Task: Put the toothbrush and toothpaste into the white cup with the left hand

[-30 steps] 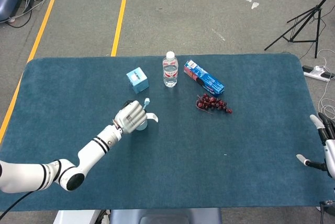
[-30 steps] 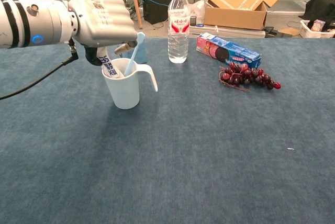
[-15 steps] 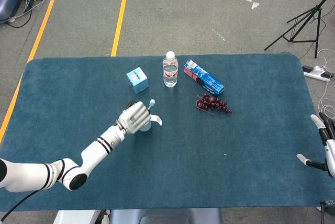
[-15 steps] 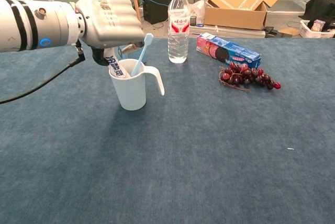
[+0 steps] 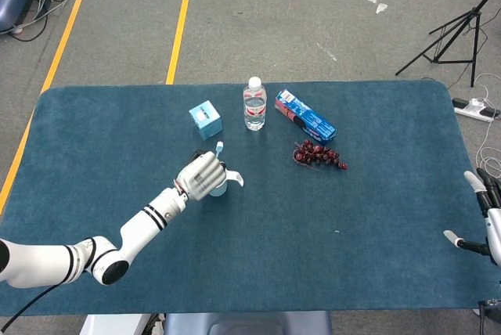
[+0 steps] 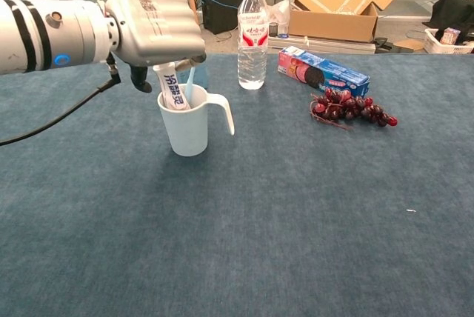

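Both toothpaste tube (image 6: 173, 89) and blue toothbrush (image 6: 189, 83) stand in white cup (image 6: 189, 126) mid-table; left hand (image 6: 152, 27) fingers are open around the tube's top. Right hand (image 5: 484, 217) idle, fingers apart.

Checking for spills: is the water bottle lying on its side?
No, the bottle stands upright on the table, cap on top, behind the cup.

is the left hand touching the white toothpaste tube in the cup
Touching. The chest view shows the left hand open around the top of the white toothpaste tube, whose lower end sits inside the white plastic cup.
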`<state>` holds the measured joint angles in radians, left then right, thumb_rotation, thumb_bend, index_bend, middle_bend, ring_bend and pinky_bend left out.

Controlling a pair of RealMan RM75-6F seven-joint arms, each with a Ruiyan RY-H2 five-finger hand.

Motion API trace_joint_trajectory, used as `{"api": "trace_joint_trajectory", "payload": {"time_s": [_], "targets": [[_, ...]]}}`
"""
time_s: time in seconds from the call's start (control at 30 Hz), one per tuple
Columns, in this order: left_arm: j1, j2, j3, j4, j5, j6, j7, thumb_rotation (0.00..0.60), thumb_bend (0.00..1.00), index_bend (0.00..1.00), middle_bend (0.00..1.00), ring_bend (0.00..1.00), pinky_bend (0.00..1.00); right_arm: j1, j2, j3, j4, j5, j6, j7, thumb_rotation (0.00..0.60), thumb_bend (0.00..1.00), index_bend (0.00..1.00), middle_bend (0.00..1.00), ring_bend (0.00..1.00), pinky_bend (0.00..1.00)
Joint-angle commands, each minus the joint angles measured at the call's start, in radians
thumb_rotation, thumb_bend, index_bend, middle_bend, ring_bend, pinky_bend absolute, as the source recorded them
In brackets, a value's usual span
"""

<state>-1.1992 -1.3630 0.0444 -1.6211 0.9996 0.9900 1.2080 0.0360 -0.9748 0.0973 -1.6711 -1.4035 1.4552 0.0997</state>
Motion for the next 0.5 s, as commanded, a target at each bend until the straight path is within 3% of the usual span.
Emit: {"api": "trace_joint_trajectory", "payload": {"time_s": [0.03,0.5], "targets": [[0.003,-0.001,-0.001,0.003,0.006,-0.001,0.0,0.6,0.03,0.46,1.0,1.0,1.0,0.0,0.0,0.0,0.0,0.0,0.0,0.001,0.6,0.0,0.01,0.0,0.0,0.26],[0.039,0.03,-0.015,-0.048,0.045,0.05,0.001,0.6,0.03,0.45,1.0,1.0,1.0,0.001,-0.003,-0.002,0.0,-0.002,-0.002,-0.005,0.6,0.0,0.01,0.0,0.0,0.26]]}}
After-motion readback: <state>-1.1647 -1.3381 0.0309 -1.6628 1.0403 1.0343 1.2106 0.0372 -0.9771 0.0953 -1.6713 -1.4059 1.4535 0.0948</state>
